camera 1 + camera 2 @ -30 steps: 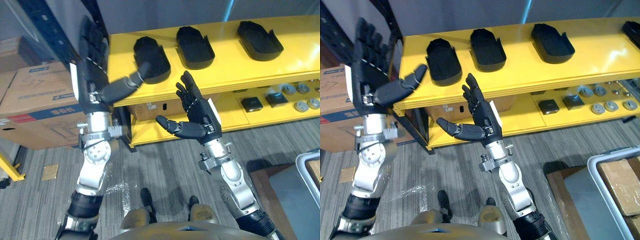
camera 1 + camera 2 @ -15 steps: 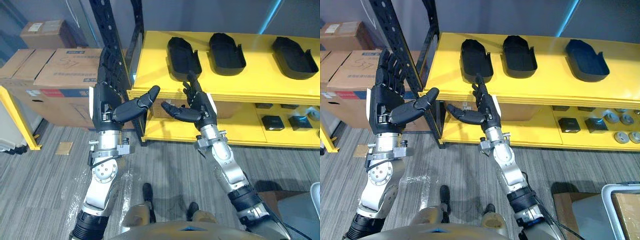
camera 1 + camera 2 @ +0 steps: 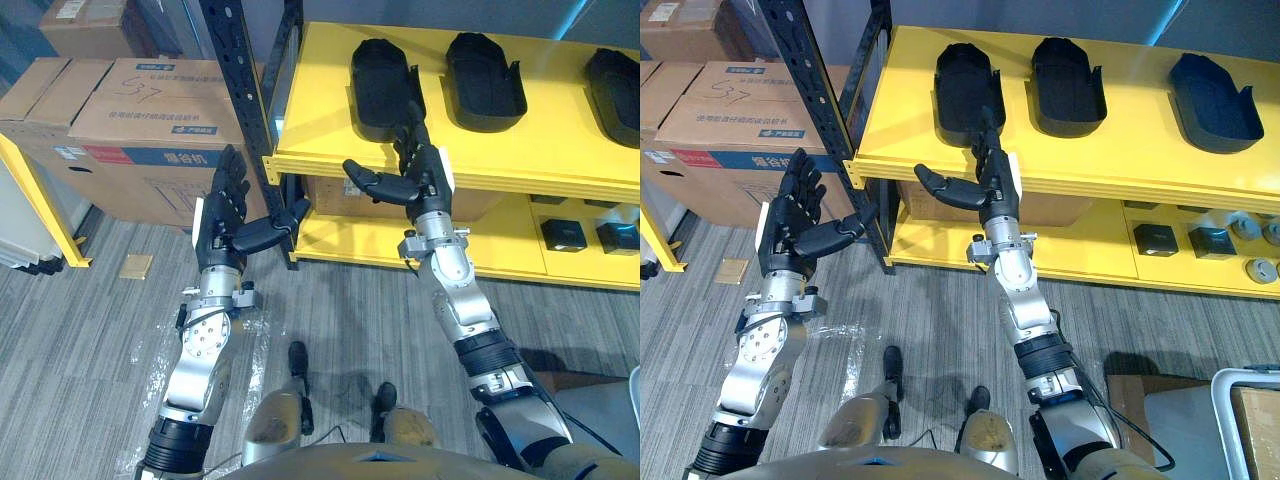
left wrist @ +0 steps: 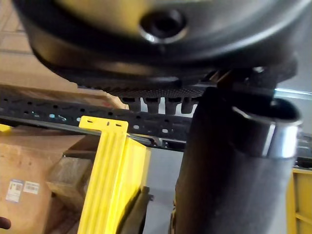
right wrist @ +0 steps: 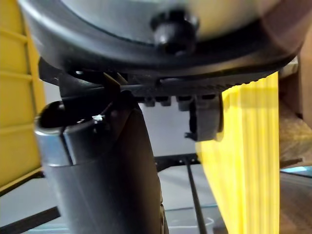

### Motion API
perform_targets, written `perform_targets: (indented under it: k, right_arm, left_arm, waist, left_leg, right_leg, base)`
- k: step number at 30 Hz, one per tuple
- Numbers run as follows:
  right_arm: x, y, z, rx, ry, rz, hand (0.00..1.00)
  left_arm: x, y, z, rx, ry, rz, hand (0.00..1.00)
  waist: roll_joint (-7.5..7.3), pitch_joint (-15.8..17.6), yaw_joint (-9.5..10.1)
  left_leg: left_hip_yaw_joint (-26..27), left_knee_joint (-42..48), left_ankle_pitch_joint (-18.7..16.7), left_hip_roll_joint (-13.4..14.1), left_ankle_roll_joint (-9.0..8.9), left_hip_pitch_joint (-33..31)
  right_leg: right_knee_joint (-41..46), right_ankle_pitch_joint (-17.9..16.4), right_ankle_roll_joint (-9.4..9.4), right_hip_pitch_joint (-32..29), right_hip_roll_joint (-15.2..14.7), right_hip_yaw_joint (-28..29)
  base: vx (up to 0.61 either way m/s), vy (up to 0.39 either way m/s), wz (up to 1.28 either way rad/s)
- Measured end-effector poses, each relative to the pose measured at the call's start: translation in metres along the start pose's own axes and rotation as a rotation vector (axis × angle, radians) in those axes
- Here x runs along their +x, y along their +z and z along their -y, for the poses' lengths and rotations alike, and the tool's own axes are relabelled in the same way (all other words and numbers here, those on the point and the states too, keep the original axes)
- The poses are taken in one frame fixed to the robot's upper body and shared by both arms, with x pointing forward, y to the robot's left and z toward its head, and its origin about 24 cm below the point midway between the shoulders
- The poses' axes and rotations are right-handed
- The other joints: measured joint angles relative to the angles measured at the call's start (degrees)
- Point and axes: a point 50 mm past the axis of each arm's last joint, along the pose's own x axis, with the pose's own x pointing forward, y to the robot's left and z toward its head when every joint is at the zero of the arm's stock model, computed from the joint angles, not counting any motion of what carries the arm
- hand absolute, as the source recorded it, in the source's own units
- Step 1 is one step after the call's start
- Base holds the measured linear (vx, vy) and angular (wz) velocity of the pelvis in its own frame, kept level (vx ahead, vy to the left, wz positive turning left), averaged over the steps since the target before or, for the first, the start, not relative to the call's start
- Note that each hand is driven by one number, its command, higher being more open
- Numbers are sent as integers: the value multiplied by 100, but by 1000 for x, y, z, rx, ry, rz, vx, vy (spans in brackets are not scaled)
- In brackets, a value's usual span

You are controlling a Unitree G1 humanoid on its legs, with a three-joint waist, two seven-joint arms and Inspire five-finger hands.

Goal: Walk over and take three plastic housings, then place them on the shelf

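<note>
**Left eye view:** three plastic housings point(image 3: 485, 68) lie hollow side up in a row on the yellow shelf's point(image 3: 560, 150) top deck, apart from both hands. We cannot tell whether they await pickup or are already placed.

The right hand point(image 3: 418, 178) is raised at the shelf's front edge, just below the leftmost housing point(image 3: 385, 88). Its fingers are straight, its thumb spread, and it holds nothing. We judge it poised to reach.

The left hand point(image 3: 225, 212) hangs lower beside the black upright point(image 3: 235, 70), fingers spread and empty.

**Right eye view:** same layout, with cardboard boxes point(image 3: 720, 110) left of the rack.

**Left wrist view:** the thumb is extended and the shelf's yellow edge lies beyond it.

**Right wrist view:** likewise, and the palm is bare.
</note>
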Motion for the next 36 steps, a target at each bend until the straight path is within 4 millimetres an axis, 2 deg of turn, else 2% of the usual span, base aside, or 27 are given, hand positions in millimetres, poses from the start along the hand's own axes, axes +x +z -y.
perform_targets:
  k: [3,11,17,22,29,33,36]
  right_arm:
    - [5,0,9,-38,7,-18,100]
    - [12,-3,17,-68,13,-46,100]
    - [36,14,17,-91,40,-4,100]
    - [45,21,23,-118,51,8,100]
    - [59,29,24,-138,66,11,100]
    - [68,43,21,-148,84,53,100]
    - [71,45,22,-155,82,54,100]
  left_arm:
    - [0,-2,-2,-17,3,-10,100]
    - [0,-2,-1,-21,-16,-12,100]
    - [1,-2,0,-23,-33,-9,100]
    - [6,-10,8,-24,-64,-38,100]
    - [7,-10,12,-54,-81,-44,100]
    - [10,-7,13,-51,-89,-31,100]
    - [11,-6,14,-52,-96,-23,100]
  waist:
    - [19,67,14]
    - [62,149,13]
    - [175,431,18]
    - [174,456,99]
    - [183,474,167]
    - [247,641,178]
    - [251,653,221]
  left_leg:
    - [-16,2,4,1,-2,0]
    - [-85,-9,18,-12,-14,0]
    - [-112,-7,47,2,-45,-27]
    - [-130,8,61,2,-40,-101]
    - [-141,11,53,10,-30,-106]
    - [-151,11,53,12,-29,-103]
    - [-148,11,53,12,-28,-105]
  right_leg:
    - [8,-1,1,3,-17,-13]
    - [118,-74,-3,-7,-55,-85]
    - [200,-105,-44,-61,-56,-112]
    - [203,-84,-16,-117,-56,-126]
    - [218,-103,-28,-117,-47,-134]
    - [269,-122,-31,-126,-48,-144]
    - [292,-145,-38,-138,-51,-144]
  base:
    - [0,0,0]
    - [2,-8,4]
    - [-7,-5,1]
    - [10,-13,3]
    - [20,-23,1]
    - [0,0,0]
    - [0,0,0]
